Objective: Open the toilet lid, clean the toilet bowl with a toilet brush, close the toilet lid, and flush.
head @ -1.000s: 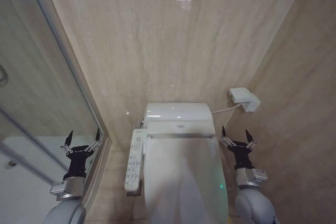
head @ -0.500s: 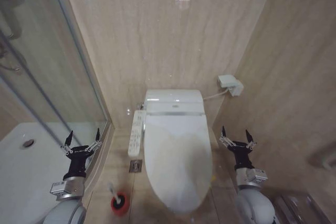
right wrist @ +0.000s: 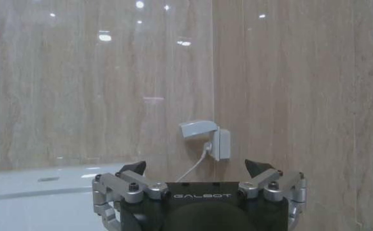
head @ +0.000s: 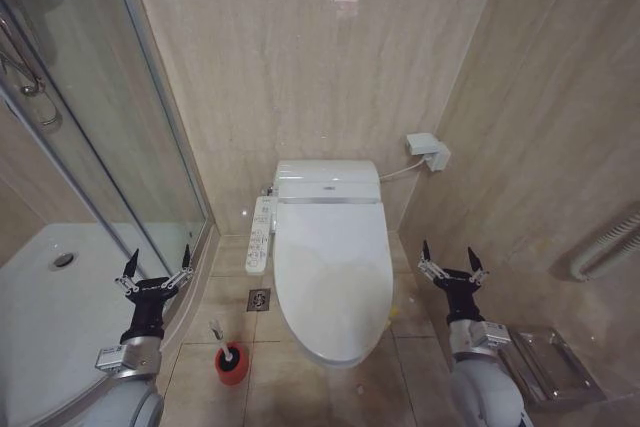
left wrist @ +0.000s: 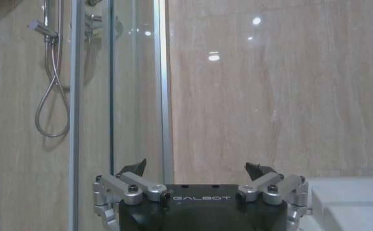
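Head view: toilet lid point(head: 330, 277) lies closed over the toilet bowl point(head: 345, 355). Toilet brush point(head: 222, 339) stands in a red holder point(head: 231, 365) on the floor, left of the bowl. Left gripper point(head: 158, 259) and right gripper point(head: 450, 253) hover spread wide, holding nothing.

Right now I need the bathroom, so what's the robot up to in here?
Nothing is being handled yet. The toilet lid is shut, and the toilet brush stands in its red holder on the floor. The left gripper and right gripper hover on either side of the toilet, fingers open and empty.
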Available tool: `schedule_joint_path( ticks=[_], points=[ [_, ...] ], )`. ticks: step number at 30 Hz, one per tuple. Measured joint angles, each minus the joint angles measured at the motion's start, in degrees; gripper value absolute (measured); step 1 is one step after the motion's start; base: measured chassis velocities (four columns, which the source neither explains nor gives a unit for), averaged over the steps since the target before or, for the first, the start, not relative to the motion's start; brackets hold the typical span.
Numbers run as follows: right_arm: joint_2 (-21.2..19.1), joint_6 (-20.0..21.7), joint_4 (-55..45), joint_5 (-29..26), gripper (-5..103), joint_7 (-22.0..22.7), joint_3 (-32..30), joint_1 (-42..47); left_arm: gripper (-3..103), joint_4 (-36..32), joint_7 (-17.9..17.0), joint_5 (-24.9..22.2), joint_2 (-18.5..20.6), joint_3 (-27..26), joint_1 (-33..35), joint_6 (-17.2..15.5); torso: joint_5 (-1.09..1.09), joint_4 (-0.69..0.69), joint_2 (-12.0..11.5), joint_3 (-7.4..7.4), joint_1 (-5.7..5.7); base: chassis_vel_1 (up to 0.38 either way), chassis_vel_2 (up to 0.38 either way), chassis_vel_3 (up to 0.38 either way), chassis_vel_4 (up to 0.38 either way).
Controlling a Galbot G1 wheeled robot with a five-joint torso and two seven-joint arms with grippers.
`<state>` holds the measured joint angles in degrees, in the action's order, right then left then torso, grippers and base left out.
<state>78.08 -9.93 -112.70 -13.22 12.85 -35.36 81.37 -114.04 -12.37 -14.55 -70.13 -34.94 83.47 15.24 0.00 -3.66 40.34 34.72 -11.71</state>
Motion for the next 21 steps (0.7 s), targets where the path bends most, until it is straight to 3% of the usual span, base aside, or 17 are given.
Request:
schedule_joint_path(
  ticks=[7,21],
  points=[
    [0.0,0.0,0.0,0.0,100,0.0,0.0,0.0,100,0.0,0.0,0.0,0.0,0.0,0.0,0.0,0.0,-0.03,0.0,-0.03,0.07,0.118,-0.107,-0.136,0.145],
    [0.0,0.0,0.0,0.0,100,0.0,0.0,0.1,100,0.0,0.0,0.0,0.0,0.0,0.0,0.0,0.0,0.01,0.0,-0.05,0.11,0.255,-0.247,-0.236,0.238]
  ],
)
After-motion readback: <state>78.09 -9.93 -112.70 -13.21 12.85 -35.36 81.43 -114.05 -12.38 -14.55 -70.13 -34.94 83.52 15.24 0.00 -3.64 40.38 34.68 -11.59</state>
